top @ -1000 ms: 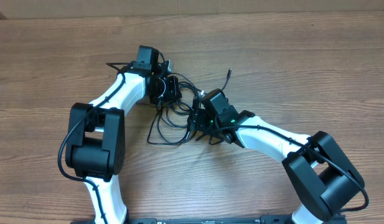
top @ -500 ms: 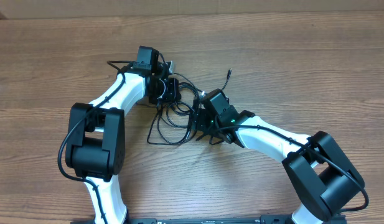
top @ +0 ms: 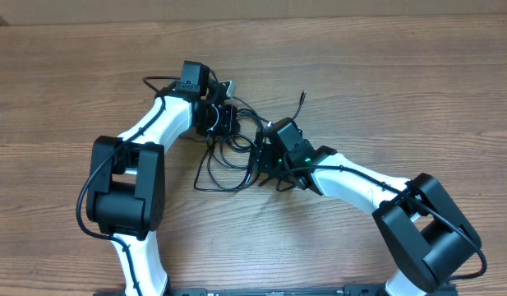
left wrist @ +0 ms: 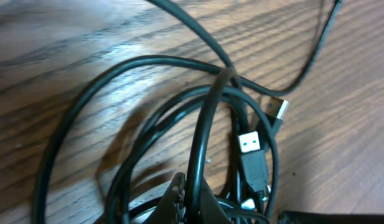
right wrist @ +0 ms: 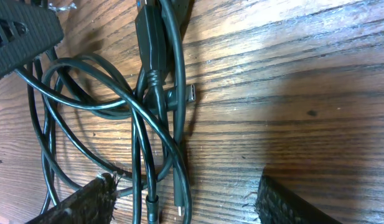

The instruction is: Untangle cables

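Note:
The cables [top: 228, 156] lie as a knotted bundle of thin black loops on the wooden table between both arms. My left gripper [top: 223, 117] sits at the bundle's upper edge. In the left wrist view it [left wrist: 193, 190] is shut on one black strand that rises from between its jaws, with two USB plugs [left wrist: 251, 143] lying just to the right. My right gripper [top: 261, 160] is at the bundle's right side. It stands open [right wrist: 185, 205], and several cable strands [right wrist: 151, 93] run between its fingers close to the left finger [right wrist: 79, 202], without being pinched.
A loose cable end [top: 302, 99] sticks out toward the back right of the bundle. The left gripper's black body [right wrist: 17, 28] shows at the top left of the right wrist view. Bare wooden tabletop [top: 401, 82] surrounds the bundle.

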`<state>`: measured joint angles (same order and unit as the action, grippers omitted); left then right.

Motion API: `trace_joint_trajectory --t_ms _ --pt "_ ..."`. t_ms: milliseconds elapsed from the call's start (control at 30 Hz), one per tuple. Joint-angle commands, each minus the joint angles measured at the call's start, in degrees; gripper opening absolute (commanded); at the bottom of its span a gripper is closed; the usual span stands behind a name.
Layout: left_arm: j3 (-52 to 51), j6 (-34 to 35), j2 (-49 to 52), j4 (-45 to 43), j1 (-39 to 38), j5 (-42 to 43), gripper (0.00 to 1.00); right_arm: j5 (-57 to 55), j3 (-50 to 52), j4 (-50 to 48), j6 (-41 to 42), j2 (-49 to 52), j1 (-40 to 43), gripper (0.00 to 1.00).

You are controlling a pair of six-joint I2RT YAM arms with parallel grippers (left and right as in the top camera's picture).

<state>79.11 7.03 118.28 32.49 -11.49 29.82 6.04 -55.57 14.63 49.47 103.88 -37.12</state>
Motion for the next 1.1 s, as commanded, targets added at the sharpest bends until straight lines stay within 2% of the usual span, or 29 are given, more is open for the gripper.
trace_joint_trajectory --t_ms 0,233,367,467,567,733,833,967,1067 --pt "-0.2 -2.8 -0.4 -0.4 0.2 2.8 0.04 0.2 -0.3 0.0 0.0 -0.9 0.1 0.7" --pt "-0.2 -3.8 -0.4 -0.3 0.2 3.2 0.04 0.0 -0.3 0.0 0.0 -0.9 0.1 0.68" --pt "-0.2 -8.0 -0.4 -0.4 0.2 7.7 0.04 0.0 -0.3 -0.1 0.1 -0.9 0.1 0.6" --pt "-0.2 -10.0 -0.4 -0.4 0.2 11.7 0.04 0.0 -0.3 0.1 0.1 -0.9 0.2 0.59" --pt "-0.2 -10.3 -0.4 -0.4 0.2 12.2 0.04 0.5 -0.3 0.3 2.1 -0.9 0.7 0.59" --pt "-0.2 -11.7 -0.4 -0.4 0.2 13.2 0.04 9.2 -0.3 0.3 3.2 -0.9 3.9 0.59" --pt "-0.2 -15.8 -0.4 -0.4 0.3 17.9 0.04 16.1 -0.3 0.0 1.4 -0.9 6.9 0.55" --pt "-0.2 -18.9 -0.4 -0.4 1.7 23.7 0.04 28.9 -0.3 -1.9 -7.1 -0.9 12.7 0.54" --pt "-0.2 -20.3 -0.4 -0.7 3.7 32.5 0.04 35.1 -0.3 -2.3 -8.3 -0.9 17.2 0.53"
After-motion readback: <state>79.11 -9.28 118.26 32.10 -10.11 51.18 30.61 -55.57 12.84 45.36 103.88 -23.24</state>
